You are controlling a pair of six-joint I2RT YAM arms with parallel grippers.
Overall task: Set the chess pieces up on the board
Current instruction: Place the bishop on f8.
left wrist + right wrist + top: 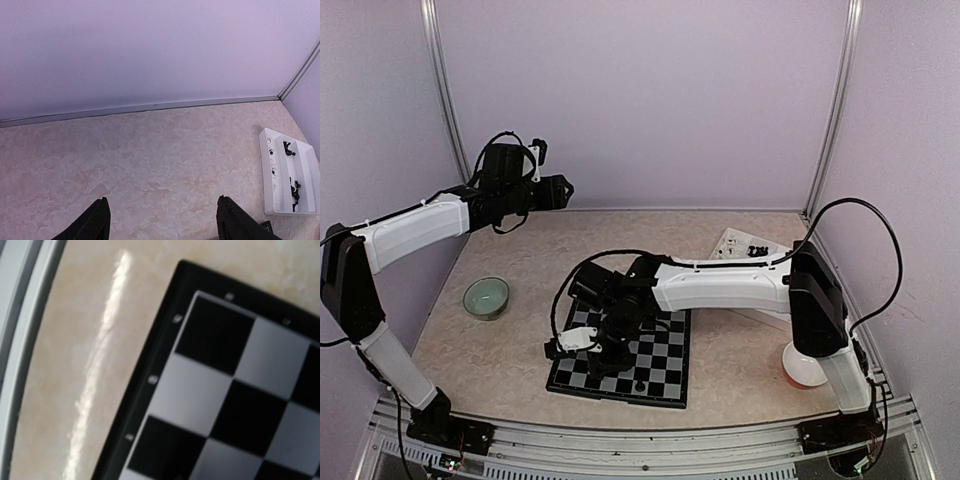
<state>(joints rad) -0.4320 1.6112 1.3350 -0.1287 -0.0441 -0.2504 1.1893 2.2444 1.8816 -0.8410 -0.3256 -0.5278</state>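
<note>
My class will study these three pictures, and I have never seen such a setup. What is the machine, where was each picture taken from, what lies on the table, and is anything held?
This is a robot: a left arm and a right arm bolted at the near edge of a table, each ending in a two-finger gripper. The wide picture comes from a fixed camera above and behind them; the other two come from a camera on each wrist. On the table lie a chessboard, a white tray holding small black chess pieces, a green bowl and a white bowl. The left gripper is raised, open and empty. The right gripper is shut, low over the chessboard; whether it holds a piece cannot be seen.
</note>
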